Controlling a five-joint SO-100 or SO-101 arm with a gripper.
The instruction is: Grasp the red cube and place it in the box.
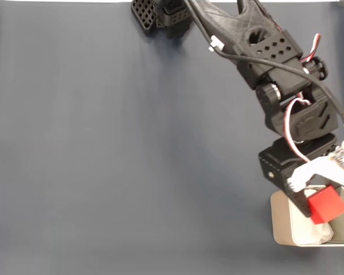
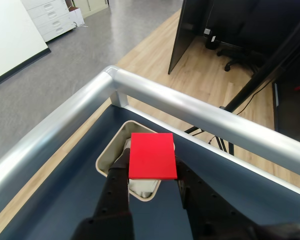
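- Cube risk: my gripper (image 1: 316, 209) clamps the red cube (image 1: 326, 205) above the box (image 1: 282, 223), lower right in the fixed view.
- Releasing off-centre, I judge it could clip the rim and bounce onto the surface (image 1: 132, 172).

Your matte black, 3D-printed plastic arm (image 1: 275, 51) shows round holes in its upper link and a perforated grid block at its base. A black cable and red-and-white wires loop beside knurled black knobs; the claw (image 1: 309, 200) carries a white plastic part.
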